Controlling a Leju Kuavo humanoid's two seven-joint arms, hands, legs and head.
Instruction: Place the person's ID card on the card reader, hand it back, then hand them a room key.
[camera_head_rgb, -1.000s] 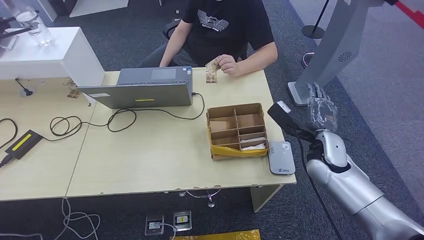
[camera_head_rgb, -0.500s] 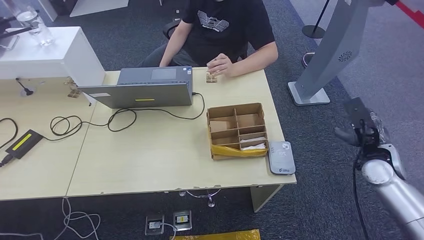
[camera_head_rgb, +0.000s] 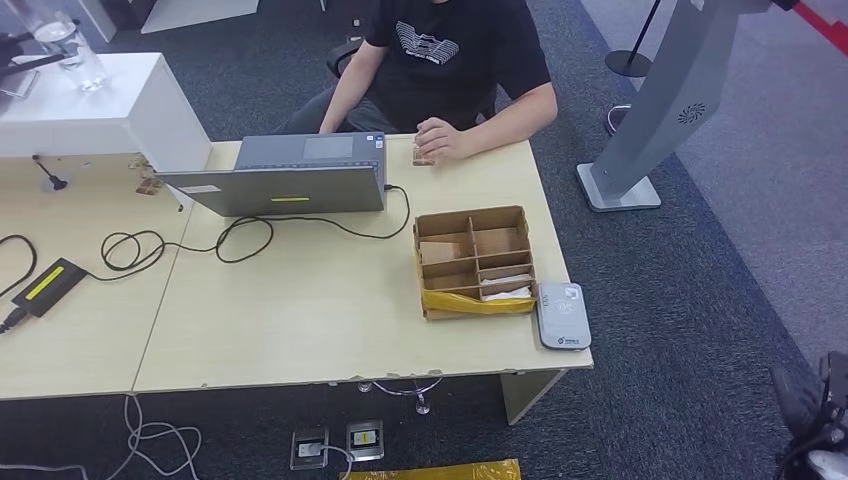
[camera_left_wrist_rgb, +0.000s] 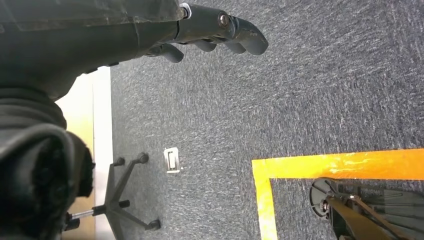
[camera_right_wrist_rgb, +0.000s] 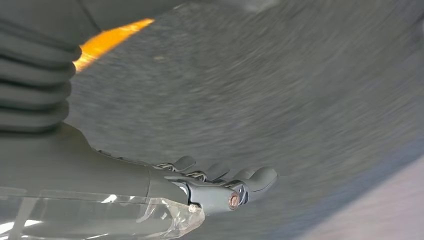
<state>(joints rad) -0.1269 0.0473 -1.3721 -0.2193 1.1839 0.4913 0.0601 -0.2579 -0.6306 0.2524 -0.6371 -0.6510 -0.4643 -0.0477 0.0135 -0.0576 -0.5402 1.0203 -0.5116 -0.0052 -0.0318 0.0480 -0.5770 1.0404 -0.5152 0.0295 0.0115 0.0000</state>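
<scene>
The grey card reader (camera_head_rgb: 563, 315) lies at the table's near right corner. Beside it stands a cardboard divider box (camera_head_rgb: 473, 260) with white cards (camera_head_rgb: 505, 288) in a near compartment. At the far edge the person's hand (camera_head_rgb: 438, 138) rests on a small card (camera_head_rgb: 421, 155) on the table. My right hand (camera_head_rgb: 808, 405) hangs low at the bottom right, well off the table; the right wrist view has this hand (camera_right_wrist_rgb: 220, 182) over carpet, fingers stretched out, holding nothing. My left hand (camera_left_wrist_rgb: 215, 30) hangs over the floor, fingers apart and empty.
An open grey laptop (camera_head_rgb: 285, 175) with a black cable sits at the table's far side. A black and yellow device (camera_head_rgb: 45, 285) lies at the left. A grey stand base (camera_head_rgb: 618, 185) is on the carpet to the right. An office chair base (camera_left_wrist_rgb: 125, 200) is below my left hand.
My right arm has swung down from beside the table's right edge to the bottom right corner. The person's hand has lowered its card onto the table.
</scene>
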